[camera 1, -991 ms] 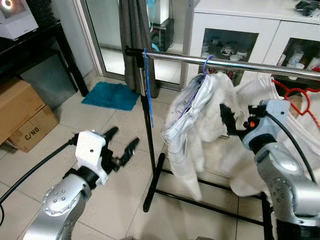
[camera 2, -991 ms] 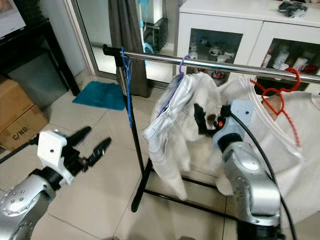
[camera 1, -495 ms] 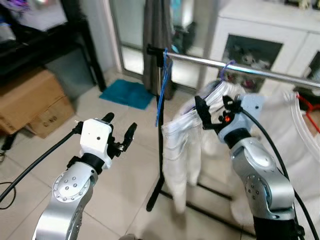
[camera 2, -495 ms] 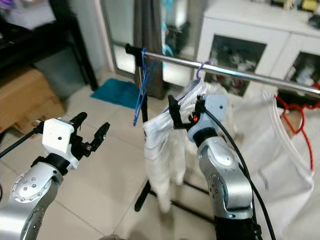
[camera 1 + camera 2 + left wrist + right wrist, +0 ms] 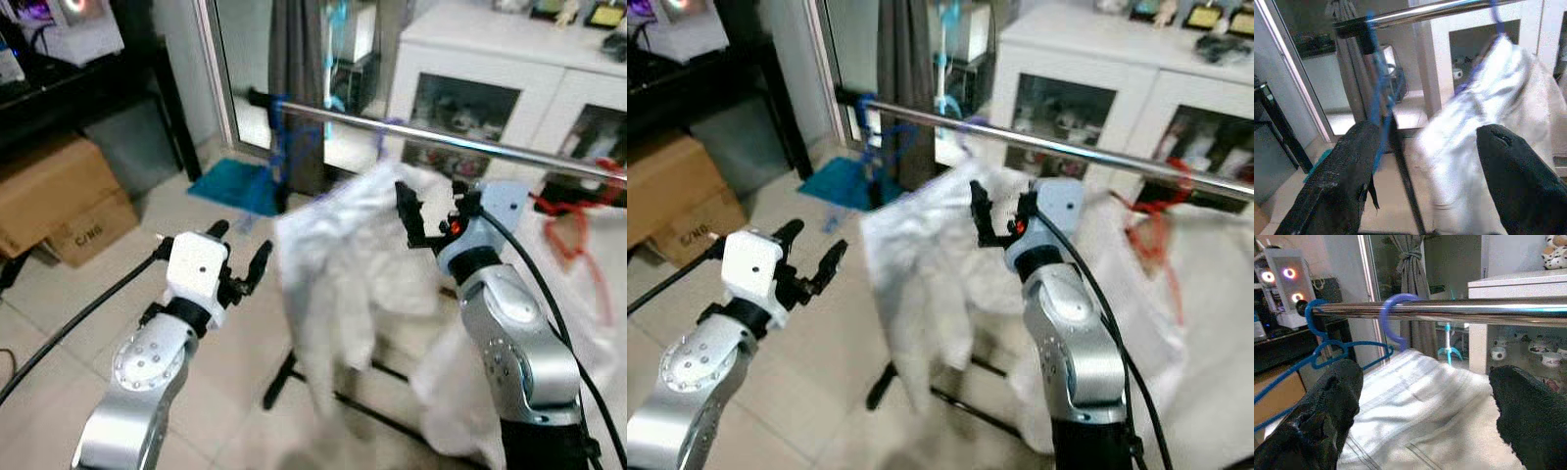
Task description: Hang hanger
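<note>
— Since a moment ago our right gripper has moved up, still close to the white garment; its fingers are spread, holding nothing. Our head has swung too, blurring the view.

— And the hanger?

— We see the purple hanger hooked over the steel rail, garment hanging below it. An empty blue hanger sits near the rail's end.

— Our left gripper?

— Parted and empty, low beside the rack.

— What worries us?

— We judge the garment is swinging; that sway could slide the hook along the rail, or our right fingers, close by, could snag the cloth and drag it off.
</note>
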